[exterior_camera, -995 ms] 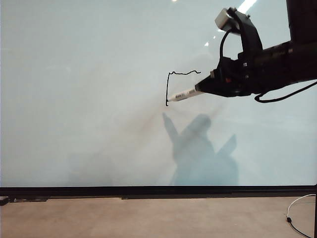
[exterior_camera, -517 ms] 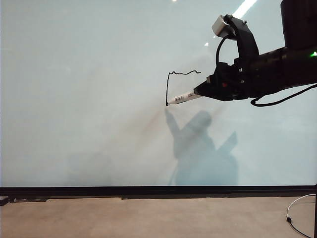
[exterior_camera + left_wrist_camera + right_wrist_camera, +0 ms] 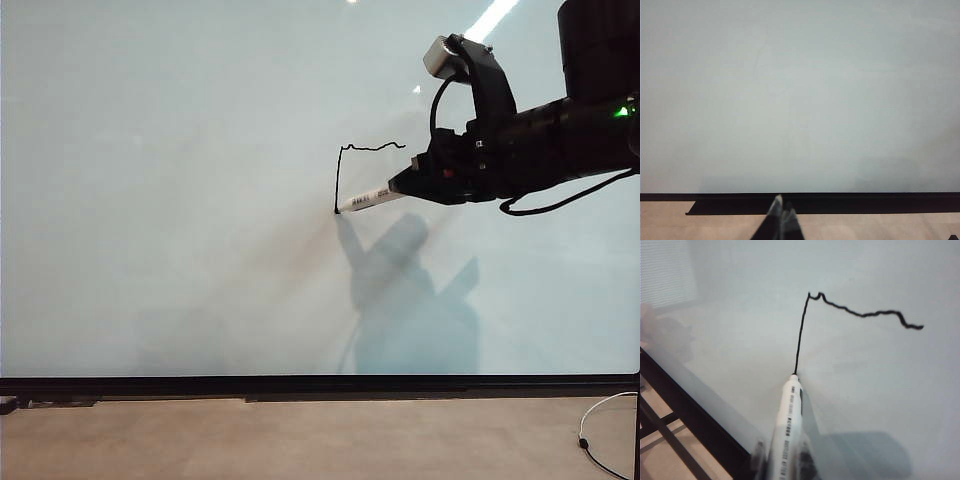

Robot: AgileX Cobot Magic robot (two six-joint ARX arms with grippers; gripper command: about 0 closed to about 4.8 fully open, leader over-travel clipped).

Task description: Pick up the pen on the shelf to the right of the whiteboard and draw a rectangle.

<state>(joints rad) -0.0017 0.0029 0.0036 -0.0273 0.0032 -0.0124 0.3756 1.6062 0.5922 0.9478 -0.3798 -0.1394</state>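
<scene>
The white pen (image 3: 366, 199) (image 3: 786, 430) is held in my right gripper (image 3: 408, 184) (image 3: 782, 460), which is shut on its barrel. Its black tip touches the whiteboard (image 3: 180, 180) (image 3: 880, 390) at the lower end of a black vertical stroke. The rectangle (image 3: 352, 165) (image 3: 860, 314) is only partly there: a wavy top line and a left side. My left gripper (image 3: 781, 207) is shut with nothing in it, near the board's black bottom edge, far from the drawing. The shelf is out of view.
The board's black bottom edge (image 3: 320, 383) runs along the wooden surface (image 3: 300, 440) below. A thin white cable (image 3: 598, 420) lies at the lower right. The right arm's shadow (image 3: 410, 300) falls on the board under the pen.
The right gripper has shifted slightly left and the pen tip has reached the bottom of the vertical stroke. The left gripper has not moved.
</scene>
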